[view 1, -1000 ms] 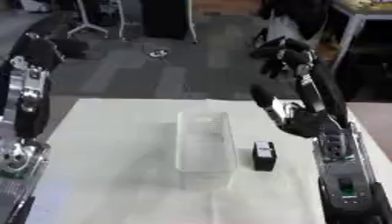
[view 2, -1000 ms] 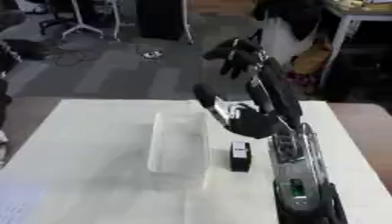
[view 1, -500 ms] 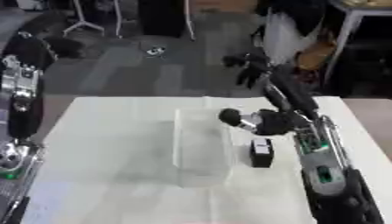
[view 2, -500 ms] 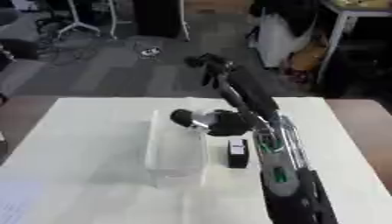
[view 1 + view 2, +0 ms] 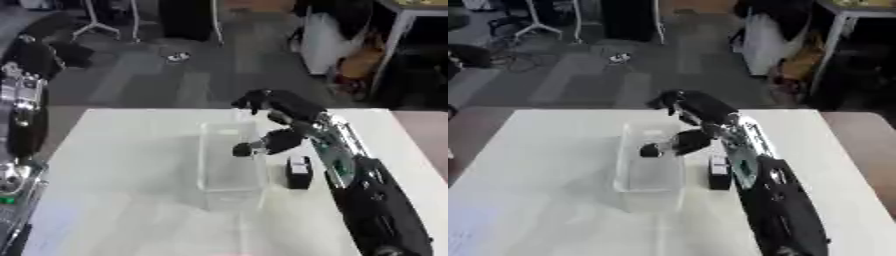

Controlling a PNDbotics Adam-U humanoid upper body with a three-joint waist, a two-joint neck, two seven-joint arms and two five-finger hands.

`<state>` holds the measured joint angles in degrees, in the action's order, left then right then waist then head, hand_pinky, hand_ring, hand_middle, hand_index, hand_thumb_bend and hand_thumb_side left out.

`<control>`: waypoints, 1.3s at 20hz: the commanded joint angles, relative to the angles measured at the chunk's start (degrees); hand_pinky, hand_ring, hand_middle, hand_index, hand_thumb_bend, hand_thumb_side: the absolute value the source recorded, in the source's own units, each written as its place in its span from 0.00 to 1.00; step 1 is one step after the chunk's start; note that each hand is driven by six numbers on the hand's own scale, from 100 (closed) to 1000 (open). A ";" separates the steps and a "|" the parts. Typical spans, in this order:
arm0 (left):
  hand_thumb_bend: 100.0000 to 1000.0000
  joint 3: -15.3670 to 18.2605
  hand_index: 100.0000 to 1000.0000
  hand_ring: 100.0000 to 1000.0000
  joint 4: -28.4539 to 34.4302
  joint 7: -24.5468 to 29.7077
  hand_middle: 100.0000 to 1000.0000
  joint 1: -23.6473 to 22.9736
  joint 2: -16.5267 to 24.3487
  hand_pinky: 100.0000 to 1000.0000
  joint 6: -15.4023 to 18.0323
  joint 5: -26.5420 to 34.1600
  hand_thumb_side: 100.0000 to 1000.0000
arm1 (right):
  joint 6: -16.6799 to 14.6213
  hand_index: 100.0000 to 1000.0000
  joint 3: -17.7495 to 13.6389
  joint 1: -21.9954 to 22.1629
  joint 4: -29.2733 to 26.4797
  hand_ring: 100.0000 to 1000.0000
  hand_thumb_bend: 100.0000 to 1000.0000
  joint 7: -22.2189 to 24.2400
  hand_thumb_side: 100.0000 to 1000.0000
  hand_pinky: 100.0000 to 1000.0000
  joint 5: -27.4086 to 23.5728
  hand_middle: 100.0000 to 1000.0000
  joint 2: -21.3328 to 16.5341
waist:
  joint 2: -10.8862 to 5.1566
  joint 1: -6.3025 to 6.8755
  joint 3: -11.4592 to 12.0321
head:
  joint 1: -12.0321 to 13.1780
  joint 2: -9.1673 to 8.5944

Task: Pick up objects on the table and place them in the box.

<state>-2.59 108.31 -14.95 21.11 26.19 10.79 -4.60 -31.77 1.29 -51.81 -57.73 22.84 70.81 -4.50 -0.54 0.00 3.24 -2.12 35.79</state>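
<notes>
A: Left eye view first: the small black object (image 5: 298, 171) stands on the white table (image 5: 131, 165), just beside the right wall of the clear box (image 5: 230, 167). It is not in the box, and nothing is holding it.

B: And the right hand (image 5: 278, 120)?

A: It hangs above the box's right rim, fingers curled downward with the thumb reaching out over the box. I see nothing between them, so I judge it holds nothing.

B: Where does this go wrong?

A: The object sits a short gap from the box wall. As I see it, fingers coming down on the box side have little room, so they may land on the rim and shove the light box aside, or tip the object over.

B: The left arm?

A: The left arm (image 5: 22, 115) is raised along the left edge, well apart; its hand's state I cannot tell. It won't steady the box.
</notes>
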 commanded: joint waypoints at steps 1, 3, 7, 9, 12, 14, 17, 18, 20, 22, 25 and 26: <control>0.07 0.41 0.87 0.62 0.62 0.27 0.78 0.55 1.24 0.57 0.04 0.07 1.00 | -1.81 0.85 -0.49 -2.24 2.50 0.66 0.86 -1.30 1.00 0.75 2.67 0.72 -1.78 | -0.88 0.10 0.03 | -1.01 0.06; 0.07 0.45 0.87 0.62 0.63 0.30 0.78 0.54 1.23 0.57 0.04 0.07 1.00 | -1.44 0.83 -1.57 -1.76 1.74 0.64 0.86 -4.17 1.00 0.72 2.45 0.70 -1.58 | -0.84 0.16 0.03 | -0.98 0.04; 0.07 0.45 0.87 0.62 0.61 0.39 0.78 0.47 1.24 0.57 0.04 0.08 1.00 | 0.09 0.84 -3.01 -1.03 -0.94 0.61 0.86 -8.67 1.00 0.67 0.34 0.69 -1.17 | -0.81 0.25 -0.03 | -1.19 0.14; 0.07 0.44 0.87 0.62 0.60 0.45 0.78 0.43 1.25 0.57 0.04 0.10 1.00 | 0.53 0.85 -3.49 -1.53 -1.33 0.60 0.86 -8.96 1.00 0.65 -1.30 0.70 -1.63 | -0.85 0.23 -0.04 | -1.33 0.20; 0.07 0.40 0.87 0.61 0.58 0.62 0.78 0.39 1.31 0.57 0.03 0.14 1.00 | 1.12 0.85 -4.10 -2.76 -1.60 0.60 0.85 -8.30 1.00 0.65 -3.79 0.71 -3.11 | -0.91 0.18 -0.04 | -1.33 0.20; 0.07 0.39 0.87 0.61 0.55 0.71 0.78 0.36 1.35 0.57 -0.01 0.13 1.00 | 1.56 0.85 -4.43 -3.47 -1.70 0.60 0.85 -7.76 1.00 0.65 -5.03 0.71 -4.05 | -0.95 0.15 -0.05 | -1.34 0.20; 0.07 0.37 0.87 0.61 0.50 0.81 0.78 0.28 1.46 0.57 -0.07 0.12 1.00 | 2.06 0.84 -4.50 -4.62 -1.27 0.63 0.84 -6.42 1.00 0.70 -5.44 0.71 -6.05 | -1.02 0.06 -0.13 | -1.33 0.28; 0.07 0.37 0.87 0.61 0.50 0.83 0.78 0.26 1.51 0.57 -0.07 0.11 1.00 | 2.06 0.83 -4.37 -5.07 -0.76 0.64 0.84 -5.68 1.00 0.71 -4.98 0.71 -6.79 | -1.05 0.02 -0.16 | -1.30 0.32; 0.07 0.37 0.87 0.61 0.50 0.86 0.78 0.18 1.62 0.57 -0.09 0.09 1.00 | 1.67 0.83 -3.92 -6.05 0.83 0.66 0.84 -4.22 1.00 0.75 -3.60 0.71 -8.34 | -1.10 -0.07 -0.24 | -1.21 0.41; 0.07 0.34 0.87 0.61 0.46 0.94 0.78 0.08 1.75 0.57 -0.11 0.09 1.00 | 0.90 0.81 -3.14 -6.99 2.89 0.69 0.83 -2.79 1.00 0.80 -1.26 0.72 -9.84 | -1.13 -0.15 -0.33 | -1.16 0.44; 0.07 0.29 0.87 0.61 0.42 1.10 0.78 0.00 1.85 0.57 -0.12 0.11 1.00 | -0.21 0.81 -2.66 -7.73 5.41 0.71 0.83 -1.98 1.00 0.83 2.16 0.72 -10.93 | -1.14 -0.19 -0.41 | -1.12 0.53; 0.07 0.28 0.87 0.61 0.41 1.14 0.78 -0.02 1.87 0.57 -0.12 0.11 1.00 | -0.49 0.81 -2.58 -7.91 6.13 0.71 0.83 -1.96 1.00 0.84 3.24 0.72 -11.13 | -1.14 -0.19 -0.40 | -1.14 0.55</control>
<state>-2.60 108.14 -13.98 20.59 26.51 10.56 -4.56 -31.85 -1.40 -57.88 -51.85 20.68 72.81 -14.04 -0.85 -0.27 2.93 -2.60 36.44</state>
